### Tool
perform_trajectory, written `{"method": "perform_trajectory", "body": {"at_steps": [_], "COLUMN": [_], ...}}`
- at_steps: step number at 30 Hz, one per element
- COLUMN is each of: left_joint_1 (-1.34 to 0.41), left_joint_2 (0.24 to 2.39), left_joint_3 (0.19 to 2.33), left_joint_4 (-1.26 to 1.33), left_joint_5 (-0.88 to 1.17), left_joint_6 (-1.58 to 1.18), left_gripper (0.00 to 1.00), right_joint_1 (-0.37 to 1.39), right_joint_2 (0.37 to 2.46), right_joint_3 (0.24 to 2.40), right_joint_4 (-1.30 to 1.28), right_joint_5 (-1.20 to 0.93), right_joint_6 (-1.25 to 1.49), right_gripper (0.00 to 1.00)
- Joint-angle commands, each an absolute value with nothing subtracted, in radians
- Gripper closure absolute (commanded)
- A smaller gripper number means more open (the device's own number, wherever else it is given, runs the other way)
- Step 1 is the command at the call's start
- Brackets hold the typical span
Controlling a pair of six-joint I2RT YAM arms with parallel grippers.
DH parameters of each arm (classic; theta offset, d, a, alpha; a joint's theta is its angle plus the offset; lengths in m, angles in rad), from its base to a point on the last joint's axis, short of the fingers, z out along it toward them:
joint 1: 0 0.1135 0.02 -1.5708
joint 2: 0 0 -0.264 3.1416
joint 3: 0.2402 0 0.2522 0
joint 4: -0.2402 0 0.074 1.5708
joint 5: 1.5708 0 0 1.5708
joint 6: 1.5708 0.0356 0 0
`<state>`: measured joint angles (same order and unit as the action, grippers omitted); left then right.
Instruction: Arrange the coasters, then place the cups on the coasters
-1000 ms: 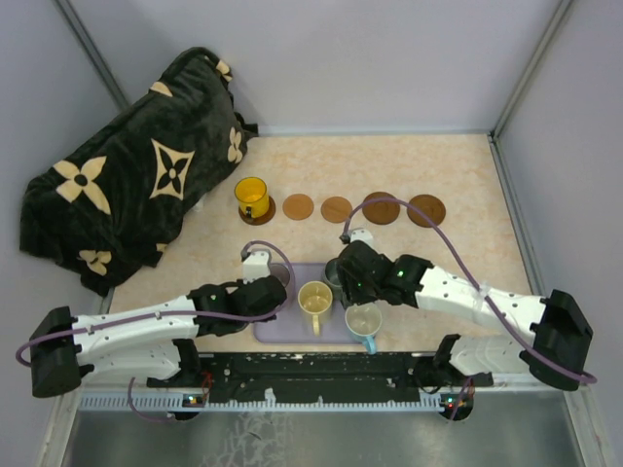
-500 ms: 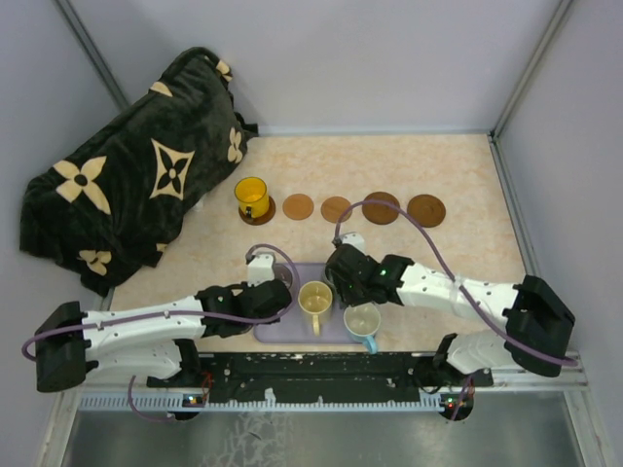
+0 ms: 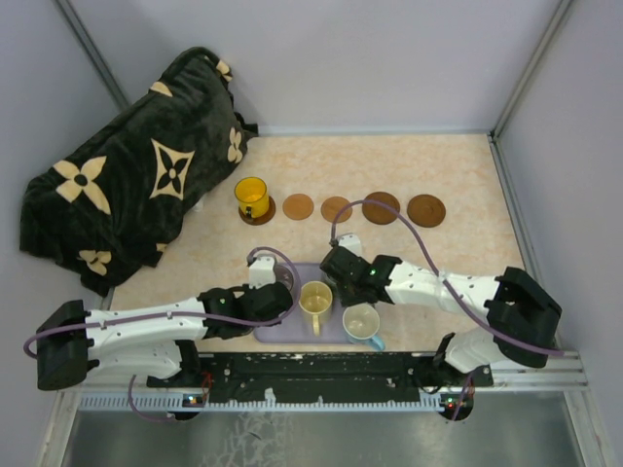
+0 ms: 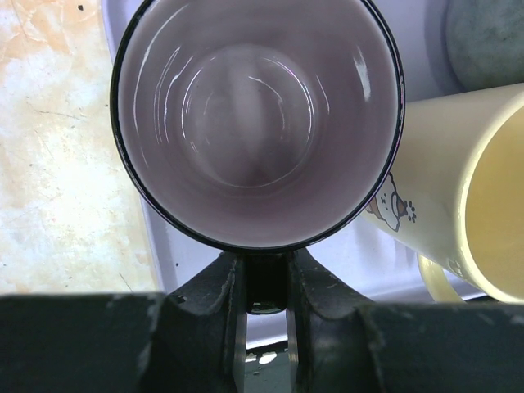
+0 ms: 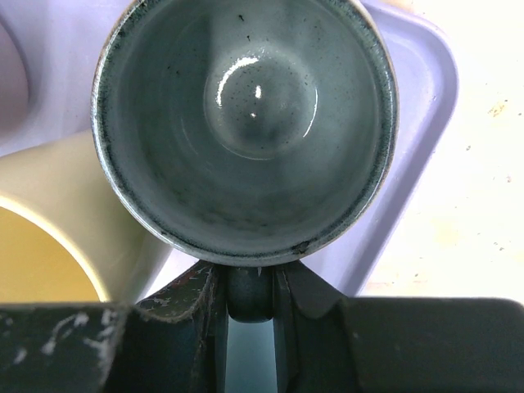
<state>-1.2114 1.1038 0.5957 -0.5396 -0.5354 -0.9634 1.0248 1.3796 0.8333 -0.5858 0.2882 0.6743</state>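
A yellow cup (image 3: 251,197) stands on the leftmost coaster (image 3: 261,211). Several bare coasters (image 3: 336,209) continue the row to the right. On the lavender tray (image 3: 292,334) stand the cream cup (image 3: 315,299) and the white cup with a blue handle (image 3: 362,321). My left gripper (image 4: 266,286) is shut on the handle of the mauve-grey cup (image 4: 258,123), which is upright on the tray. My right gripper (image 5: 250,299) is shut on the handle of the dark grey-green cup (image 5: 246,123) at the tray's far right corner.
A dark blanket with cream flower shapes (image 3: 127,185) is heaped at the back left. The cream cup (image 4: 463,213) leans close beside the mauve-grey one and touches the dark grey-green one (image 5: 49,246). Grey walls enclose the table on three sides.
My right arm has lowered, and its jaws have closed on the dark grey-green cup's handle. The left arm edged slightly forward, still holding the mauve-grey cup.
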Motion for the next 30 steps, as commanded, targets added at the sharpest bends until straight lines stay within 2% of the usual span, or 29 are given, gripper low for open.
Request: {"method": "perform_trajectory", "body": {"at_steps": [1,12,22,26,30], "left_joint_1": [-1.218,-1.222,-1.232,-1.235,-1.236], "left_joint_2": [1.106,1.110,1.092,1.074,1.068], "left_joint_3": [0.574,0.577,0.571,0.563,0.559], "left_joint_4": [-0.554,-0.552,-0.564,-0.566,-0.566], "left_joint_5": [-0.530,-0.549,-0.596,-0.612,-0.621], "left_joint_6": [-0.996,-0.996,-1.023,-1.039,-1.052], "left_gripper": [0.91,0.92,0.92,0.93,0.93], "right_joint_1": [1.034,1.035,1.029,0.994,0.919], "right_joint_2": [1.399,1.363,1.465,1.530,1.605], "right_joint_3": [0.866,1.001,1.174,1.229,1.292], "right_joint_4": [-0.620,-0.615,-0.514,-0.419,-0.330], "right_joint_5": [0.348,0.543,0.704,0.707,0.618], "right_joint_6": [0.688,0.687,0.628,0.592,0.577], "right_gripper": [1.00,1.00,1.00,1.00,1.00]}}
